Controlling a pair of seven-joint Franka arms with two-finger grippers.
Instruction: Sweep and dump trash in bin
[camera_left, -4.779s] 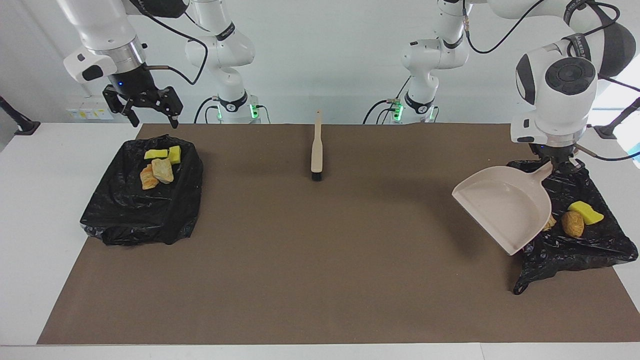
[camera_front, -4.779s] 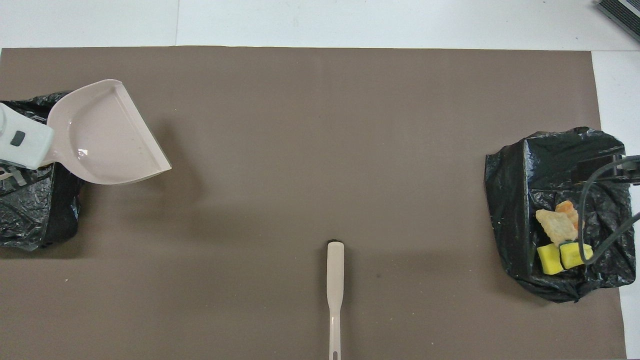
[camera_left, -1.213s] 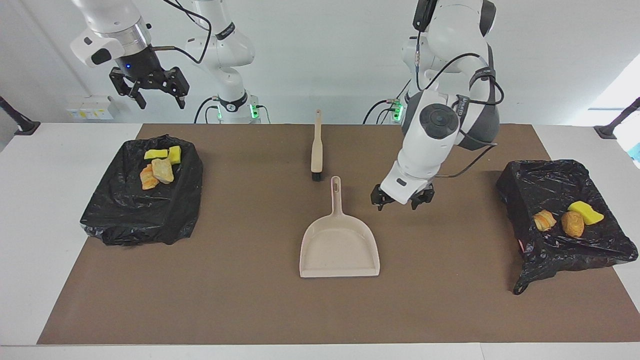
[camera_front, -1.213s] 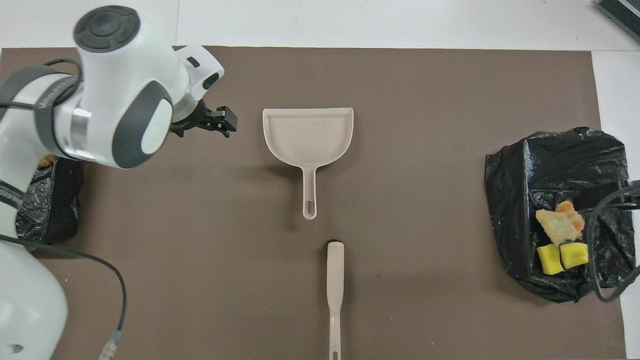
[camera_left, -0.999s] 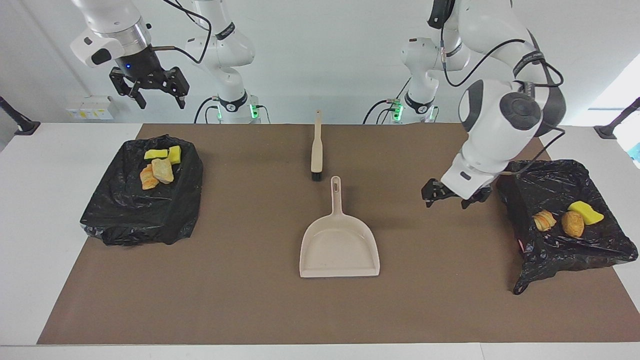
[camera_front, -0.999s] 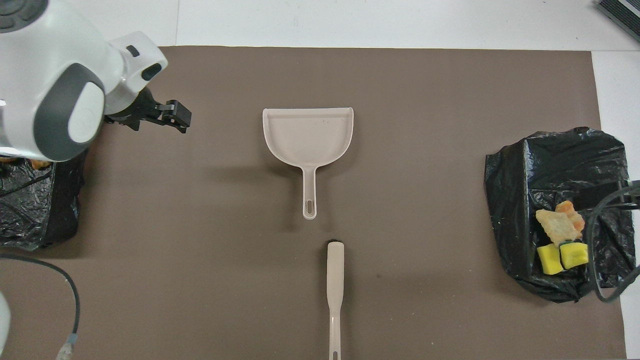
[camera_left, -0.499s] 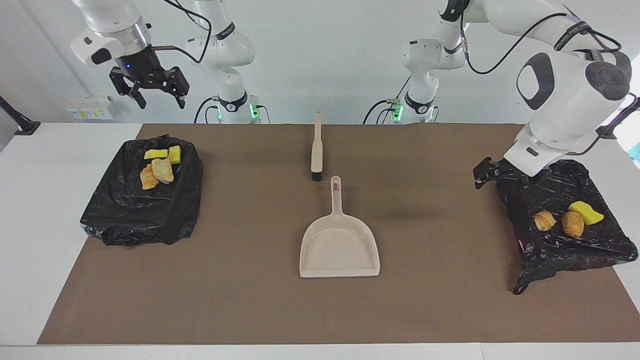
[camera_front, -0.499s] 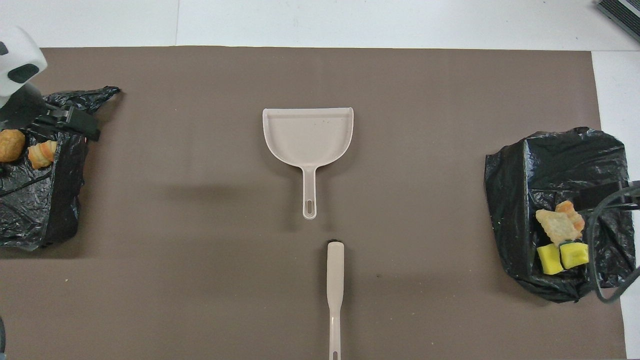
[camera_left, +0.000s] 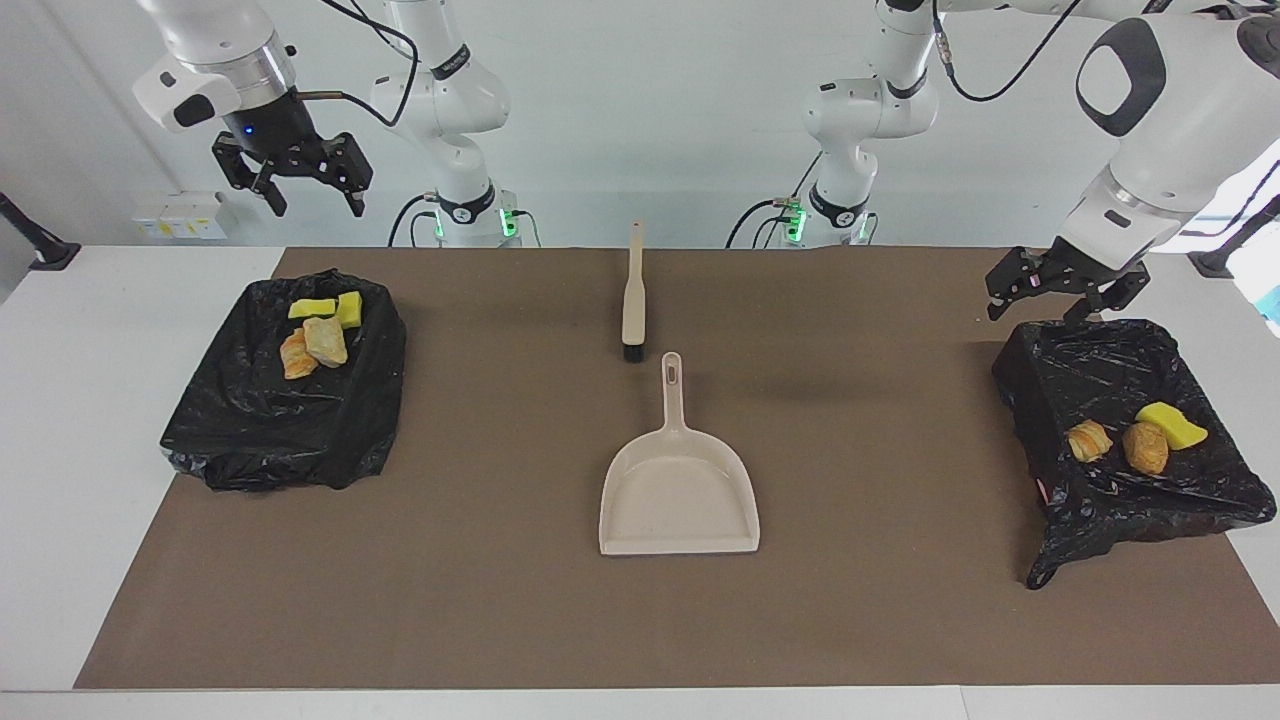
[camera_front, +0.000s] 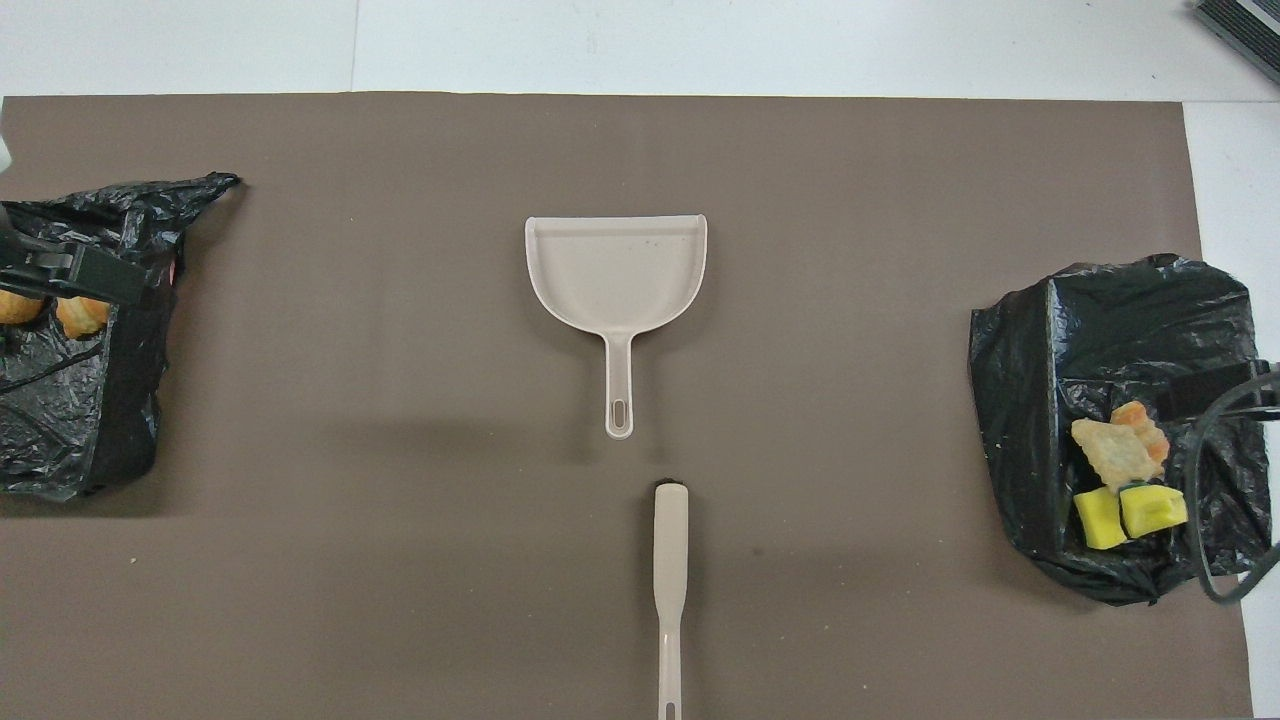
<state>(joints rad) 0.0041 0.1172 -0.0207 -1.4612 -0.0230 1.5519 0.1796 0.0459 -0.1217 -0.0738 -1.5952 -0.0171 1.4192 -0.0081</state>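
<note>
Trash (camera_left: 318, 330) lies in both bins (camera_left: 285, 400), at three and nine o'clock of the dustpan (camera_left: 680, 490). Left gripper (camera_left: 1062, 295) and right gripper (camera_left: 292, 178) hover wide, seemingly empty.

You have two glossy white jointed arms with dark grey joint caps, black cables looped along them, green lights glowing at both bases, and black two-finger grippers, left (camera_left: 1054, 299) and right (camera_left: 291, 178), on silver wrist collars.

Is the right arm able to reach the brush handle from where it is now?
Probably yes. The right pincer is open and empty, up over the table edge by its bin. The brush lies alone at the middle, its handle toward the robots, and nothing stands on the path. Only the dustpan lies close by.
</note>
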